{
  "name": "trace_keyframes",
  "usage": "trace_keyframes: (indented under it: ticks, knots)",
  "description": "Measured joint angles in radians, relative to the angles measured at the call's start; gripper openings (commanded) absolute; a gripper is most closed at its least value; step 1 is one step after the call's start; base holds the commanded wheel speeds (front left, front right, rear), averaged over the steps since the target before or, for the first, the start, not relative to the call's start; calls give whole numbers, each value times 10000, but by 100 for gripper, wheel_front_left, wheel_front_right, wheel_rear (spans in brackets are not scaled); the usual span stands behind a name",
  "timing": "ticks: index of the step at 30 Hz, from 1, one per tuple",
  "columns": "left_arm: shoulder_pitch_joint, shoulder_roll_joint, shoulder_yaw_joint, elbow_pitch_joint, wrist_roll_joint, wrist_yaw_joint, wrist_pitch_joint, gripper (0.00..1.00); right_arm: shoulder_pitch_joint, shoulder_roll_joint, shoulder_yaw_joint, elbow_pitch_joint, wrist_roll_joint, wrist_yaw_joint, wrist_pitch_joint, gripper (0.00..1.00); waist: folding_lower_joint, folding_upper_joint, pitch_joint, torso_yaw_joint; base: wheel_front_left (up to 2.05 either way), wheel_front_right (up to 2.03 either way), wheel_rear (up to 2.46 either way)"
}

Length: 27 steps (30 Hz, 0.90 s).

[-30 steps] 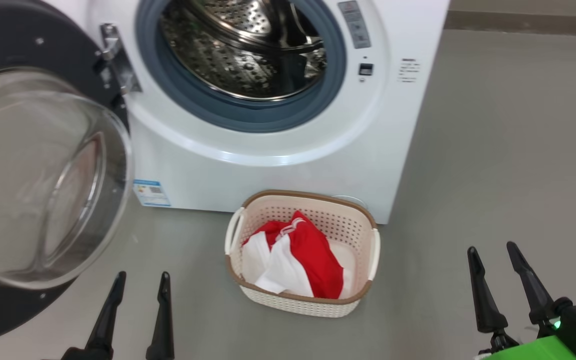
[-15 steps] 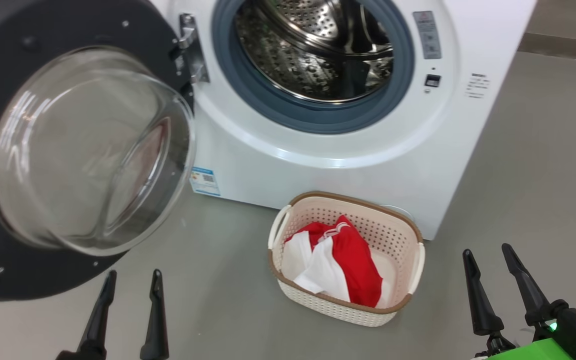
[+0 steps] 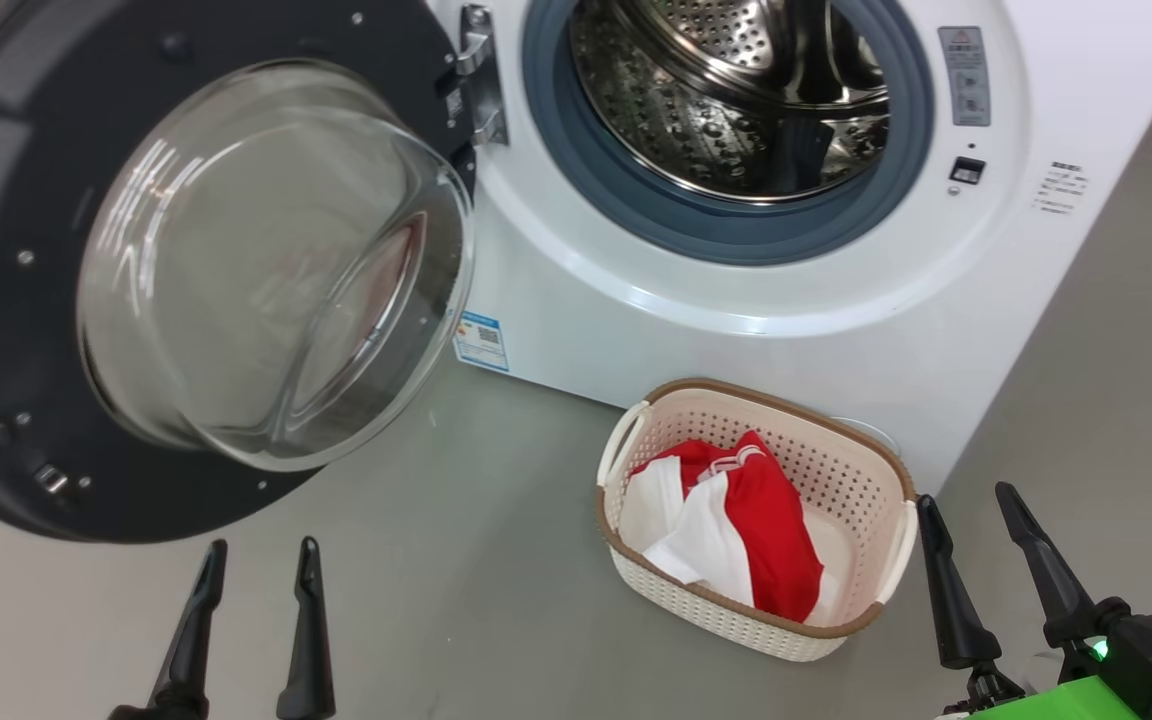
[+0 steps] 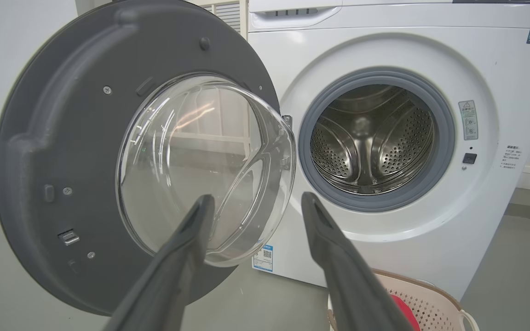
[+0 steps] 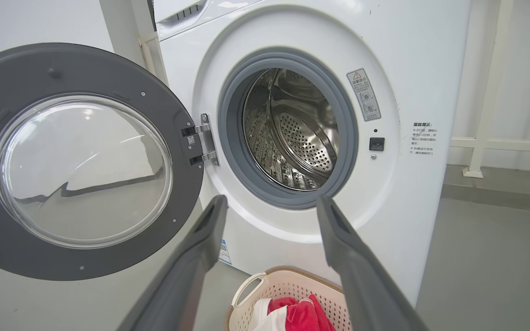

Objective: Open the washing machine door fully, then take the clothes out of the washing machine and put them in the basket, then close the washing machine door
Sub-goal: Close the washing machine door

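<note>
Both grippers have their fingers spread wide apart and hold nothing. Left gripper (image 3: 264, 545) rises at the lower left of the head view, over the grey floor (image 3: 496, 560), just below the bottom edge of the door (image 3: 266, 260) and apart from it. In its own wrist view the fingers point at the lower part of the door's glass bowl and the gap beside it. Right gripper (image 3: 966, 495) stands at the lower right. Its inner finger lies just beside the right handle of the basket (image 3: 726, 615) in the head view, and whether the two touch cannot be told. The right wrist view looks between the fingers at the washer's lower front, with the basket below. The door is swung wide open to the left of the washer (image 3: 736, 330) on a metal hinge (image 3: 481, 75), its dark inner face and clear bowl turned toward the robot. Through the round opening, inside the grey gasket (image 3: 656, 215), the perforated steel drum (image 3: 736, 100) shows. The basket sits on the floor close to the washer's front, near its right corner. The clothes (image 3: 766, 520) lie inside it, a red piece over white fabric. A small blue label (image 3: 481, 342) marks the washer's lower left corner.
</note>
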Motion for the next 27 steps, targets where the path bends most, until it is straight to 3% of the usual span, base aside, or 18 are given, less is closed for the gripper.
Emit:
trace_keyframes:
  ticks: [12,26,27]
  knots:
    - [1,-2,0,-104,2,111,0,100,-2,2,31,-10,0,0,0,100,0,0,3,482,0,0,0]
    - [13,-2,-58,-203,2,261,0,100,-2,2,36,-8,-171,0,0,100,0,0,-64,535,0,0,0]
    - [15,-2,-67,-205,4,263,0,48,-2,2,36,-8,-171,0,0,100,0,0,-70,528,0,0,0]
